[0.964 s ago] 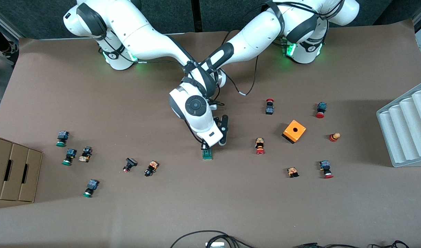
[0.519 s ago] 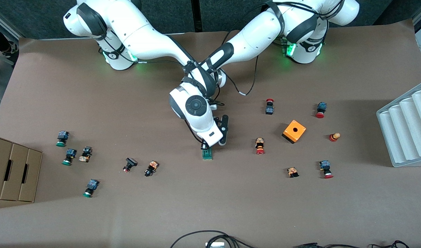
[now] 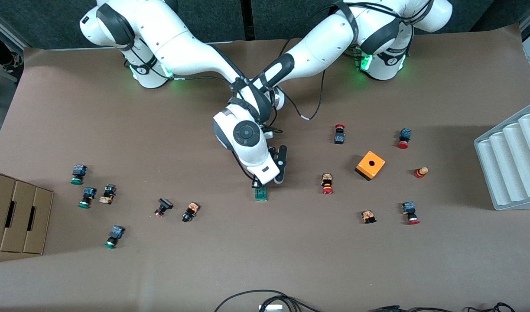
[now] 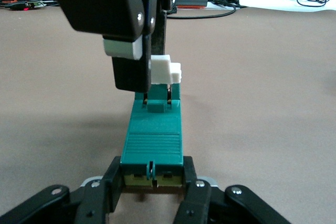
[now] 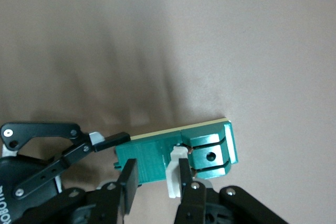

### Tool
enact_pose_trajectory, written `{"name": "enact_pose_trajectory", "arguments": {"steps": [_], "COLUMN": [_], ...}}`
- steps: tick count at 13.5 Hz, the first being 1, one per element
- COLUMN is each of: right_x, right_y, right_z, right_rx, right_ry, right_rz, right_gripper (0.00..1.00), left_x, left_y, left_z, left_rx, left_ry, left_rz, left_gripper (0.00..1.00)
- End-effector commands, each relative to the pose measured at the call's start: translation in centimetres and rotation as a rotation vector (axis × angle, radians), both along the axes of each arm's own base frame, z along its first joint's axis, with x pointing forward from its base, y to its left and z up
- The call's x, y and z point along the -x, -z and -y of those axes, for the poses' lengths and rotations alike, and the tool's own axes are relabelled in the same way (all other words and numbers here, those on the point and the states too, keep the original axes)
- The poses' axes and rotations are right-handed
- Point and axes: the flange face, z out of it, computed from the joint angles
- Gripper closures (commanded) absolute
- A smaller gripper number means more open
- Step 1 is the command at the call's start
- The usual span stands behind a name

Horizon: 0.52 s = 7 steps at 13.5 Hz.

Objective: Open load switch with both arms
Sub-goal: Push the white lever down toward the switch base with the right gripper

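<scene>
The load switch (image 3: 260, 194), a narrow dark-green block, lies mid-table under the crossed arms. My left gripper (image 4: 152, 178) is shut on the end of the load switch (image 4: 153, 142) farther from the front camera; the front view hides it under the right hand. My right gripper (image 3: 259, 184) comes down from above onto the white sliding piece (image 4: 166, 70). In the right wrist view that white piece (image 5: 175, 176) sits between the jaws of the right gripper (image 5: 156, 176), pressed against one finger (image 5: 184, 178), with the other finger over the green body (image 5: 152, 158).
An orange box with a hole (image 3: 370, 165) and red-capped push buttons (image 3: 327, 183) lie toward the left arm's end, beside a grey ridged tray (image 3: 512, 160). Green-capped buttons (image 3: 77, 173) and a cardboard box (image 3: 15, 212) are toward the right arm's end. Cables (image 3: 265, 299) cross the front edge.
</scene>
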Motion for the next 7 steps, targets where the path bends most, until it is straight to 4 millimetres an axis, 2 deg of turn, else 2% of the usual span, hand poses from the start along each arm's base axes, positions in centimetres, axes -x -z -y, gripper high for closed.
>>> {"name": "enact_pose_trajectory", "arguments": {"steps": [1, 7], "right_x": [0.93, 1.16], "right_y": [0.01, 0.85], "right_z": [0.55, 0.85], "right_rx": [0.016, 0.023], "right_ry": [0.021, 0.038], "right_rz": [-0.022, -0.031], "right_gripper": [0.61, 0.61], "left_x": [0.04, 0.04], "left_y": [0.0, 0.0], "left_z": [-0.69, -0.69], "left_rx": [0.013, 0.013], "left_ry": [-0.006, -0.006], "left_rz": [0.003, 0.003], "left_gripper": [0.76, 0.76]}}
